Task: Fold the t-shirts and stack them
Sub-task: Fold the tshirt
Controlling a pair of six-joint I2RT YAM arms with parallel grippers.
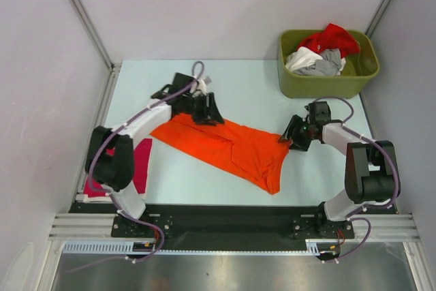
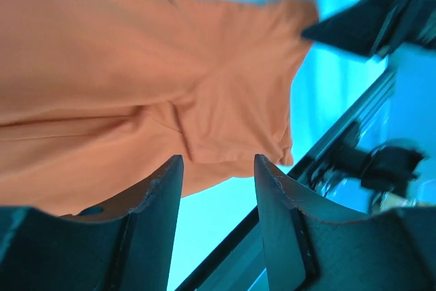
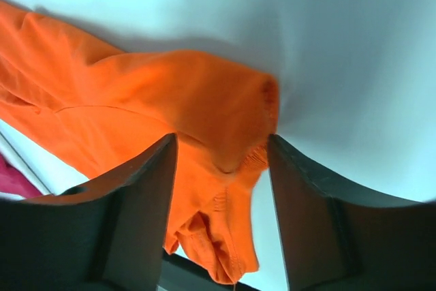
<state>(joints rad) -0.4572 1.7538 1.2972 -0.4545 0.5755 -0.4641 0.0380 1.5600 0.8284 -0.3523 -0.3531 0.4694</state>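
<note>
Nearest you, at the near-left edge of the pale table (image 1: 252, 90), a magenta-red cloth tee (image 1: 142, 161) lies flat. Mid-table, the large bright orange cloth tee (image 1: 225, 148) lies rumpled. The left pincer (image 1: 204, 110) above the middle of its far edge and the right pincer (image 1: 289, 138) at its right end both stand with jaws apart, gripping nothing. Judged step: spreading this tee for folding. Next, you need a firm pinch on each end. Farthest, a red tee (image 1: 334, 37), white tee (image 1: 300, 59) and grey tee (image 1: 328, 65) wait in the olive-green plastic bin (image 1: 320, 88).
</note>
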